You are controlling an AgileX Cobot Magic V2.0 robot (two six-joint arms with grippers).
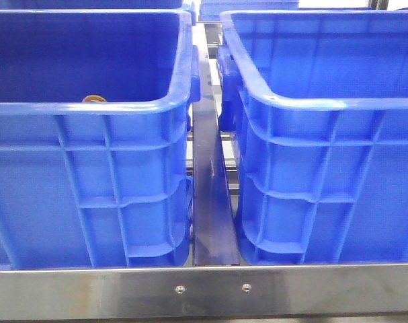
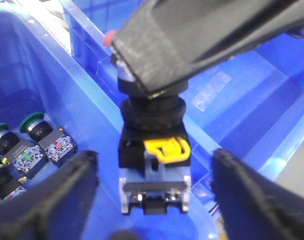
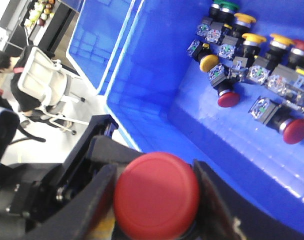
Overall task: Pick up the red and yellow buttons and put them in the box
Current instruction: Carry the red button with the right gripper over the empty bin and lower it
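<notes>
Jaws of the right gripper (image 3: 154, 200) clamp a domed red button (image 3: 157, 194), body hidden; left gripper (image 2: 154, 165) jaws spread wide around an unclear-capped button (image 2: 154, 150).

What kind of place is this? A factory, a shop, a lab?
Probably a robotics lab or test workshop: big blue crates sit on a metal frame, loose industrial push buttons lie in one, and a person on an office chair sits nearby.
</notes>
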